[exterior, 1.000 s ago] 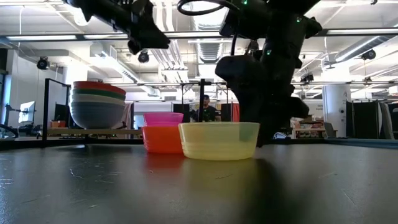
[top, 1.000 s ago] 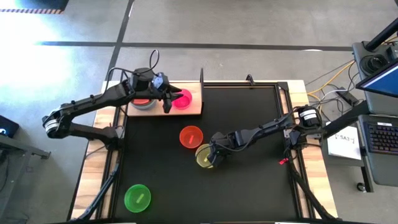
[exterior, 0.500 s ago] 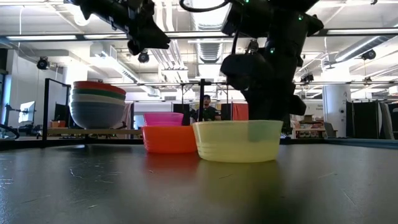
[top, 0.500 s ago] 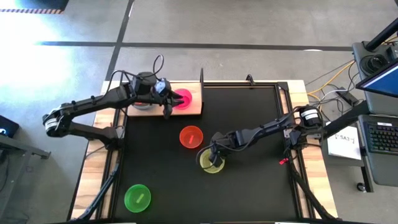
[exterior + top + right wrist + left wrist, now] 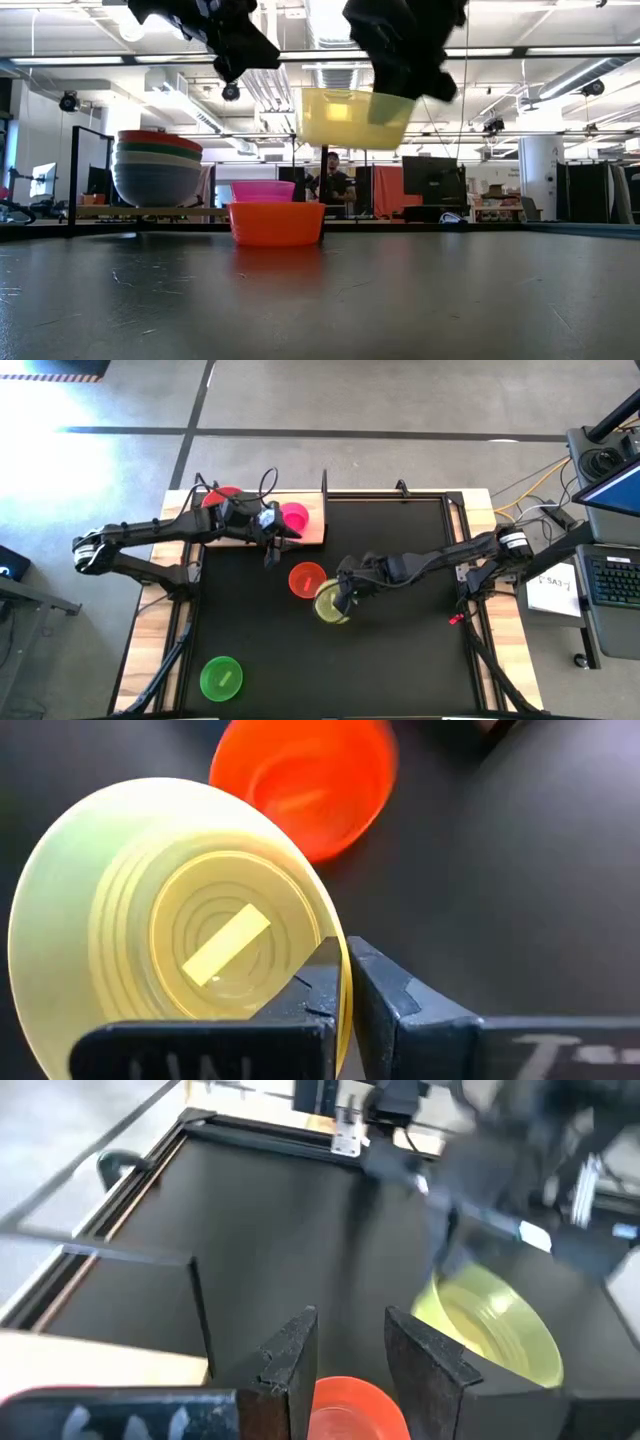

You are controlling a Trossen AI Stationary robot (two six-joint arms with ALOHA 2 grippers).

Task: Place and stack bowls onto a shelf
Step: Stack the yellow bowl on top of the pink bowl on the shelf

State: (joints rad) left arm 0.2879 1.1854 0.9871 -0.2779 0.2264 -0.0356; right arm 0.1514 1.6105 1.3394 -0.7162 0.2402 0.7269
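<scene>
**Q:** What is in hand here?

**A:** The right gripper [image 5: 343, 598] pinches the rim of the yellow bowl [image 5: 329, 605], one finger inside and one outside the wall. In the low view the bowl [image 5: 353, 117] hangs well clear of the black table mat [image 5: 400, 300], slightly tilted. Directly beside it on the mat sits the orange bowl [image 5: 307, 579].

**Q:** And the other arm?

**A:** The left gripper [image 5: 273, 544] hovers empty at the front edge of the wooden shelf [image 5: 312, 533], its jaws narrowly parted. The magenta bowl [image 5: 293, 517] stands on the shelf, near a nested stack topped by a red bowl [image 5: 222, 497]. A green bowl [image 5: 221, 677] waits alone at the mat's near left corner.

**Q:** What could go wrong?

**A:** The grip is a thin pinch on one side of a smooth plastic rim, so the bowl could swing or slip free during a quick carry. The route to the shelf passes over the orange bowl and toward the left arm; a low pass might knock that bowl, and the two arms could crowd each other by the shelf. The black upright [image 5: 323, 490] at the shelf's right end is another thing to clear.
</scene>
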